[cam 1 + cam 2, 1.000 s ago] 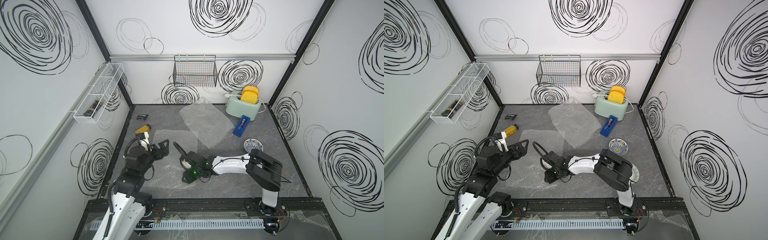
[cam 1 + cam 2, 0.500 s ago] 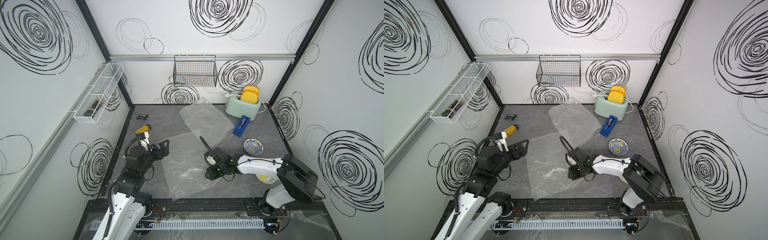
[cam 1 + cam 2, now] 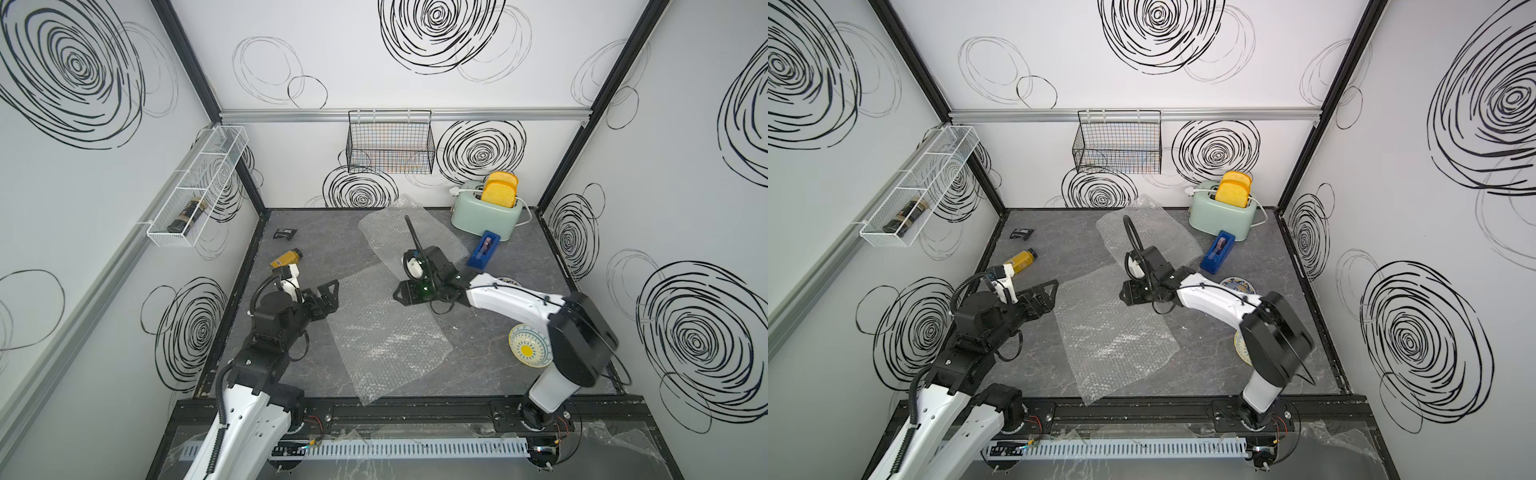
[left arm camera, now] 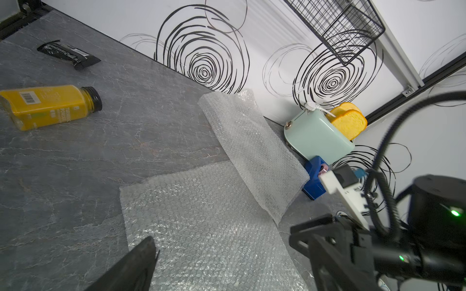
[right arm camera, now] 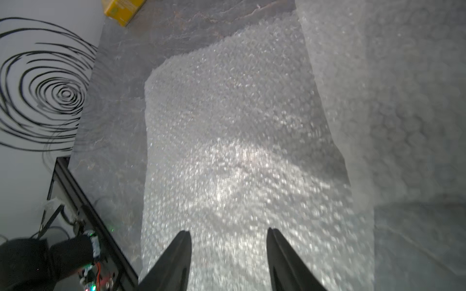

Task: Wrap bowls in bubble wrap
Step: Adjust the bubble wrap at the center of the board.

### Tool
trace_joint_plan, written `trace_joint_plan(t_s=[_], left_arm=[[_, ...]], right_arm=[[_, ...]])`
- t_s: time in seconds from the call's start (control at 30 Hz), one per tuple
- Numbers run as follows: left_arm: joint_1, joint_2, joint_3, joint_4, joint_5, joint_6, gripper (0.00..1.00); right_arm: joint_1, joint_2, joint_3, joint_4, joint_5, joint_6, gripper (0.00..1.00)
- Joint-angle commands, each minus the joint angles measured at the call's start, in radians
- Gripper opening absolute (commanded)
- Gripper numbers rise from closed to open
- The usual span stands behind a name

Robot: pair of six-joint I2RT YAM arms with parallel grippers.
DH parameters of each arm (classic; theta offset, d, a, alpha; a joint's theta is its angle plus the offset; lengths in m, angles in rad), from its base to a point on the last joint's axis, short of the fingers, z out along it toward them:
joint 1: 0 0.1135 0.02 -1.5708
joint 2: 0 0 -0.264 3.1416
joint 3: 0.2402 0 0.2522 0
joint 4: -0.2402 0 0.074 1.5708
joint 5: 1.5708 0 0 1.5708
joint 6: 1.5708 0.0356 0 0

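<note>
Read the table (image 3: 478, 374) in a top view as a clock face, twelve at the back wall, six at the front rail.

The near sheet (image 3: 382, 332) of bubble wrap lies flat from the centre toward six, one corner reaching the front edge; the far sheet (image 3: 432, 237) runs from the centre toward twelve, its far end curled up at the wall; in the left wrist view its near corner lies over the near sheet (image 4: 209, 226).

The sun bowl (image 3: 528, 351) sits at about four, on bare table beside the right arm's elbow; the blue bowl (image 3: 509, 282) sits at about three, mostly hidden behind that arm; neither touches the wrap.

The right gripper (image 3: 398, 294) is at the centre, pointing toward nine, over the near sheet's far edge; in its wrist view the jaws stand partly apart with nothing between them, only wrap (image 5: 227, 151) beneath; whether the fingers (image 5: 176, 252) touch the sheet I cannot tell.

The left gripper (image 3: 331, 296) is at nine, just beside the near sheet's left edge, jaws spread wide and empty; its wrist view shows both fingers.

The toaster (image 3: 486, 212) stands at one; the tape dispenser (image 3: 484, 249) is just in front of it; the bottle (image 3: 286, 257) lies at ten; the packet (image 3: 284, 233) lies at eleven.
</note>
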Motion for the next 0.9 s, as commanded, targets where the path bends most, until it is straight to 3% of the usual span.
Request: trace_joint_plan(t_s=[0.0,0.23,0.4,0.57,0.7,0.8,0.87], left_arm=[[-0.008,-0.003,0.017,0.0,-0.025,0.003,0.97],[-0.018,-0.004,0.019,-0.005,-0.037,0.003,0.96],[-0.023,-0.006,0.017,-0.003,-0.036,0.003,0.97],[-0.025,0.0,0.019,-0.003,-0.033,0.003,0.96],[-0.031,0.0,0.019,-0.005,-0.04,0.003,0.97],[-0.036,-0.001,0.02,-0.008,-0.046,0.003,0.96],[-0.036,-0.005,0.022,-0.01,-0.051,0.003,0.97]], right_arm=[[-0.006,0.163,0.135,-0.053,0.002,0.015,0.54],[-0.004,0.463,0.419,-0.11,-0.019,0.009,0.5],[0.028,0.6,0.565,-0.153,-0.064,-0.026,0.49],[0.097,0.743,0.811,-0.252,-0.154,-0.169,0.48],[0.161,0.793,1.018,-0.428,-0.069,-0.305,0.53],[0.155,0.687,0.914,-0.393,-0.085,-0.302,0.57],[0.146,0.557,0.737,-0.293,-0.091,-0.273,0.6]])
